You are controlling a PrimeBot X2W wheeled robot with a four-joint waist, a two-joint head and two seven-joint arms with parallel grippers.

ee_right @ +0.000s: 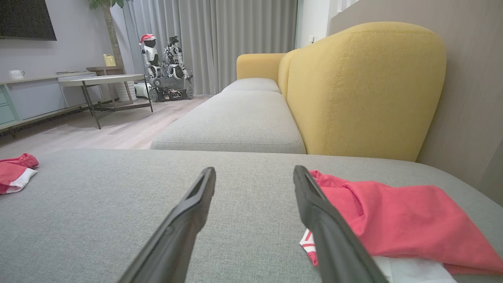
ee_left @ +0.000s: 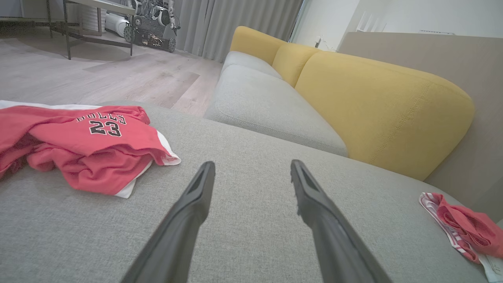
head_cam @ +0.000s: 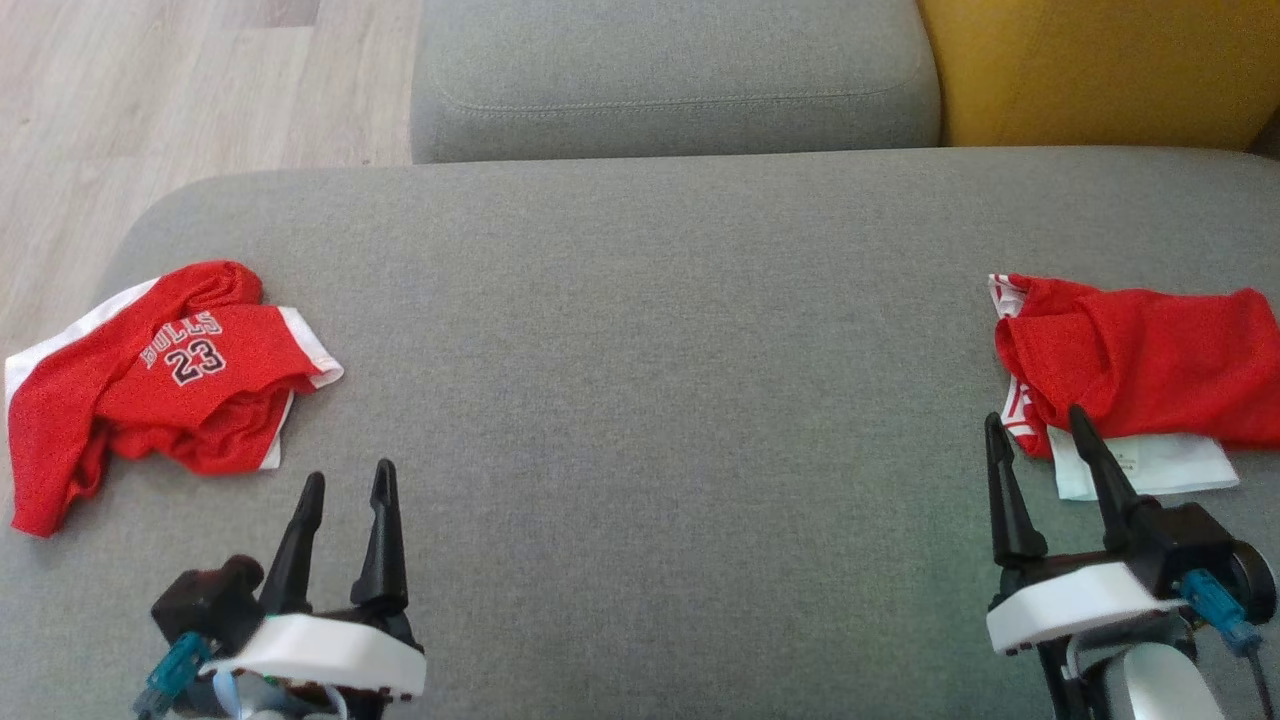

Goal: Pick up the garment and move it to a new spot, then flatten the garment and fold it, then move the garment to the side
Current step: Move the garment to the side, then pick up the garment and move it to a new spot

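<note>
Both sets of jaws are spread wide and empty. The left gripper [head_cam: 349, 474] sits low over the grey seat [head_cam: 650, 400], tips aimed just right of the jersey [head_cam: 170, 390] and near its lower hem. That jersey lies crumpled at the seat's far left, number 23 up, and I judge it to be the piece to move. The right gripper [head_cam: 1035, 416] is tighter in, its outer finger right at the near edge of a red cloth [head_cam: 1140, 365] that rests on a white cloth [head_cam: 1150, 465]. Here is the danger: any sweep from that arm could snag the red cloth and drag the pair askew. On the left, the jersey is bunched in layers, so a pinch may catch only the top one and the rest will trail, twist or slide free. It also sits by the seat's rounded corner, so a clumsy nudge could push it over onto the floor [head_cam: 150, 80]. With two red pieces on one seat, going for the wrong one is a real risk too. Now the blind spots: the jersey's neck, armholes and far hem are buried in folds. The red cloth runs off the right edge of the head view, so its kind is anyone's guess. The white cloth's small print is unreadable, and I cannot tell whether that right finger touches fabric or merely hangs over it.
</note>
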